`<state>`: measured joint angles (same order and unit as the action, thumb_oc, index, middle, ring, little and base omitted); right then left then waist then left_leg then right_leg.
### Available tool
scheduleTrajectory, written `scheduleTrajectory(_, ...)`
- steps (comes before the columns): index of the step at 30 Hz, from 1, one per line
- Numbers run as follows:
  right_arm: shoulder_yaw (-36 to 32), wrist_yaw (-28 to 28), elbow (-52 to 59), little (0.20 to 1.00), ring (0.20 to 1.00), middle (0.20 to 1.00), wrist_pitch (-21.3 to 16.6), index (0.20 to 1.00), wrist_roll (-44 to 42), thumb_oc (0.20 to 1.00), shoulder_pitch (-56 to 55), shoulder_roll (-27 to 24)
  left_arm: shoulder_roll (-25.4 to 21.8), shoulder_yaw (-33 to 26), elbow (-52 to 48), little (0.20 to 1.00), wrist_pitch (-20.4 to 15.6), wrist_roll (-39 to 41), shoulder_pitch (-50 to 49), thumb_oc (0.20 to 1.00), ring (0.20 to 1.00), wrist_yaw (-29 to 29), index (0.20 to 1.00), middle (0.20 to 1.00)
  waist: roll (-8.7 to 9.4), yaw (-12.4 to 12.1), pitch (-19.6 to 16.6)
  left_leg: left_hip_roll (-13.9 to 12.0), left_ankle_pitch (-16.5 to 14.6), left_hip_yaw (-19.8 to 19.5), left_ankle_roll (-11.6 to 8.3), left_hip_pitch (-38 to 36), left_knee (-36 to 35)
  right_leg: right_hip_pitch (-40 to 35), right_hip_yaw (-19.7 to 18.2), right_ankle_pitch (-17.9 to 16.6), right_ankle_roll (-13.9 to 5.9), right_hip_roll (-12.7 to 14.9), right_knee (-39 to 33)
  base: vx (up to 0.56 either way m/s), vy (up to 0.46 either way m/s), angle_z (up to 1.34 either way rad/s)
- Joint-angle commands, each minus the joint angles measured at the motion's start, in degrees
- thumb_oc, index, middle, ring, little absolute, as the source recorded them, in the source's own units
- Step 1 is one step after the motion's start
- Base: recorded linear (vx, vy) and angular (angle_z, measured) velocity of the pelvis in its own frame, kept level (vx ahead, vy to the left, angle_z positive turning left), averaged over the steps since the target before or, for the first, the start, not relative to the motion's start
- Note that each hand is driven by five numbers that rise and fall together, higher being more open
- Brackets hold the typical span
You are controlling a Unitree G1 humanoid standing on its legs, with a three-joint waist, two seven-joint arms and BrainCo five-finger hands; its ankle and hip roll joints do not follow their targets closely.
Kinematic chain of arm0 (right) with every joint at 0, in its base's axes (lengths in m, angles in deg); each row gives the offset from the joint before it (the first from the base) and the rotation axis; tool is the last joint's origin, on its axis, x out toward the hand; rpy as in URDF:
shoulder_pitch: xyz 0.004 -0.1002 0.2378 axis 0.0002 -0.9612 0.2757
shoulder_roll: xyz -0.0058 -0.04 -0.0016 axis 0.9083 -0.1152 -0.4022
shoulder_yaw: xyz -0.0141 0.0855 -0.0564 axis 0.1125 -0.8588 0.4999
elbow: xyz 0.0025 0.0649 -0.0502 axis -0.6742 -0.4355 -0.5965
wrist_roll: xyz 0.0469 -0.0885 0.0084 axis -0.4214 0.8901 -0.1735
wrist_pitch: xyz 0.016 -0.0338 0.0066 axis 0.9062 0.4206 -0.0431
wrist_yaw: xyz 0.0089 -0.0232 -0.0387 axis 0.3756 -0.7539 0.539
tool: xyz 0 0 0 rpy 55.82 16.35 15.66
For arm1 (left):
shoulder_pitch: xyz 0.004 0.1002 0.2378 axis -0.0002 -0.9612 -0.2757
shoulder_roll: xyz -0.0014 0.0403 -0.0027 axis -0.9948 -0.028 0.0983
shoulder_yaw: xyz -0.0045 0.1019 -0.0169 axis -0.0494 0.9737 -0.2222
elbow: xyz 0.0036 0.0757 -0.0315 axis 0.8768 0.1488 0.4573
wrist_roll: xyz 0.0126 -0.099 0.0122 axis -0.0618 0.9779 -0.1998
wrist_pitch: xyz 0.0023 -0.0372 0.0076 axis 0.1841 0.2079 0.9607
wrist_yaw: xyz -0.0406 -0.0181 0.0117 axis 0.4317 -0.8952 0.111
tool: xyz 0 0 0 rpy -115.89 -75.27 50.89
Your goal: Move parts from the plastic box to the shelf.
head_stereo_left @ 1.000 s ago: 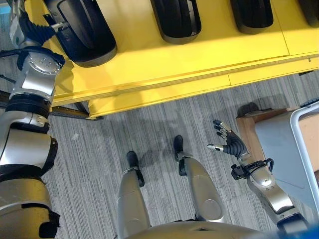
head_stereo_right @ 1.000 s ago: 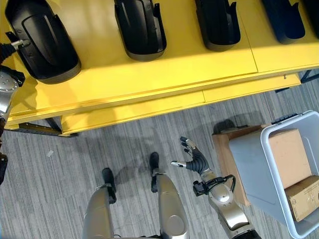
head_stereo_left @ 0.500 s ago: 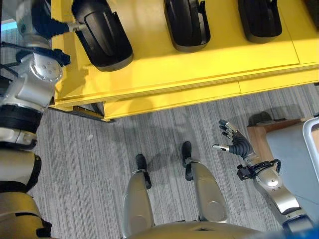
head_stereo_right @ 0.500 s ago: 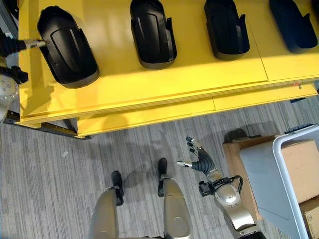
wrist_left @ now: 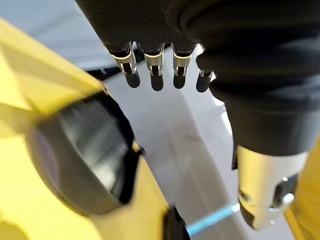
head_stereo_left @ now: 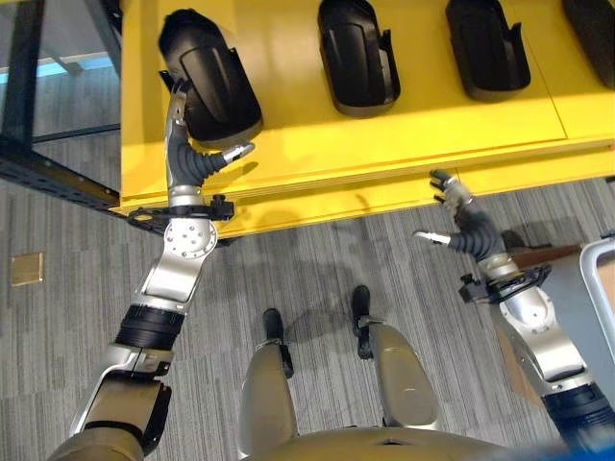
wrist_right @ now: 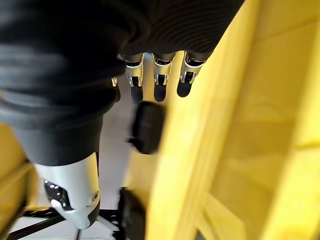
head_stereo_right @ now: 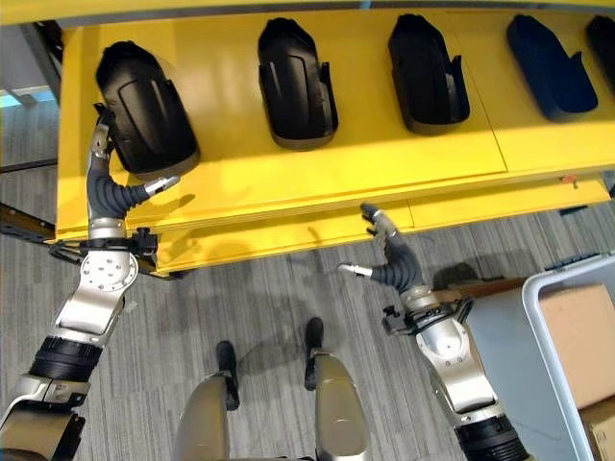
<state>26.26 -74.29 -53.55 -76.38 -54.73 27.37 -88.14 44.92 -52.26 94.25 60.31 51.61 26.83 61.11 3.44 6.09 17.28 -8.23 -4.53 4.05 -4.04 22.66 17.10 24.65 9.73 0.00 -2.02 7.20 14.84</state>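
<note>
Several black moulded parts lie in a row on the yellow shelf [head_stereo_left: 384, 144]. My left hand [head_stereo_left: 187, 158] reaches up to the leftmost black part [head_stereo_left: 216, 82]. Its straight fingers [wrist_left: 157, 75] lie along that part's left side, and its thumb sticks out under the part's near end. The hand is open and grips nothing. My right hand [head_stereo_right: 394, 264] hovers empty before the shelf's front edge, fingers [wrist_right: 160, 80] spread and straight. The grey plastic box [head_stereo_right: 533, 288] stands on the floor at the lower right, with a cardboard box [head_stereo_right: 577, 327] inside it.
More parts sit further right on the shelf: two black ones [head_stereo_right: 296, 72] [head_stereo_right: 428, 62] and a dark blue one [head_stereo_right: 548, 67]. A dark metal frame [head_stereo_left: 58, 173] runs left of the shelf. Grey carpet lies between shelf and box.
The camera has shifted. My right hand rose from low beside the box up to the shelf's front edge. My left arm swung across, and its hand now lies against the leftmost part's side.
</note>
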Motion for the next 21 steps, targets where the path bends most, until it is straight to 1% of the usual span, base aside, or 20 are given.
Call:
scheduleTrajectory(1,1.3,-0.8,1.9,1.000,1.000,1.000,-3.1,1.000,0.3,1.000,-2.4,-0.4,-1.7,-0.7,-0.2,1.000,-4.3,1.6,2.9,1.000,1.000,0.2,1.000,1.000,0.11,0.6,-2.2,-0.9,-3.9,-0.8,-0.57,-3.6,0.9,-5.2,-1.2,2.2,-6.46,3.3,-1.4,0.02,-0.002,0.08)
scheduleTrajectory(5,1.2,0.0,2.7,1.000,1.000,1.000,-2.3,1.000,0.9,1.000,-3.8,-0.1,2.0,-2.8,-3.3,1.000,-5.1,3.4,-2.2,1.000,1.000,0.5,1.000,1.000,0.20,0.0,-2.8,-0.8,-3.5,-1.2,-0.50,-5.3,-0.4,-7.1,-0.6,2.0,-6.42,3.4,-2.4,0.03,0.000,0.02)
scheduleTrajectory(6,0.8,-0.3,2.6,1.000,1.000,1.000,-2.4,1.000,1.1,1.000,-4.6,0.2,3.6,-3.7,-5.8,1.000,-5.4,3.3,-4.5,1.000,1.000,0.2,1.000,1.000,0.26,-0.2,-3.1,-0.7,-3.3,-1.1,-0.48,-6.3,-1.2,-8.1,-0.4,2.1,-6.40,3.5,-2.9,0.05,0.006,-0.02)
scheduleTrajectory(7,0.7,-0.4,2.7,1.000,1.000,1.000,-2.4,1.000,1.2,1.000,-4.8,0.4,3.8,-3.7,-6.1,1.000,-5.5,3.3,-4.9,1.000,1.000,0.1,1.000,1.000,0.33,-0.2,-3.2,-0.6,-2.9,-1.1,-0.44,-6.1,-1.4,-8.0,-0.3,1.8,-6.40,3.6,-3.1,0.04,0.008,-0.01)
scheduleTrajectory(15,0.4,-0.8,3.8,1.000,1.000,1.000,-2.5,1.000,1.4,1.000,-5.2,0.7,5.1,-3.5,-6.8,1.000,-5.5,4.3,-6.5,1.000,1.000,0.4,1.000,1.000,0.18,-0.4,-3.5,-0.7,-3.3,-1.0,-0.34,-6.4,-1.4,-8.4,-0.2,2.2,-6.54,3.5,-3.2,0.00,0.002,0.00)
scheduleTrajectory(20,0.9,-0.8,5.6,1.000,1.000,1.000,-3.5,1.000,-1.1,1.000,-2.8,1.6,5.8,-3.5,-7.5,1.000,-5.9,5.7,-8.2,1.000,1.000,0.8,1.000,1.000,0.45,-0.7,-3.8,-0.6,-3.1,-1.0,-0.17,-6.4,-1.4,-8.6,-0.3,2.0,-6.55,3.7,-3.5,0.00,0.000,0.00)
scheduleTrajectory(21,1.9,-0.4,6.1,1.000,1.000,1.000,-3.6,1.000,-3.5,1.000,-1.7,2.1,6.2,-3.3,-7.5,1.000,-6.0,6.3,-8.9,1.000,1.000,1.1,1.000,1.000,0.38,-0.9,-3.8,-0.7,-3.4,-1.1,-0.20,-6.8,-1.4,-9.0,-0.1,2.3,-6.55,3.7,-3.5,0.00,0.000,0.00)
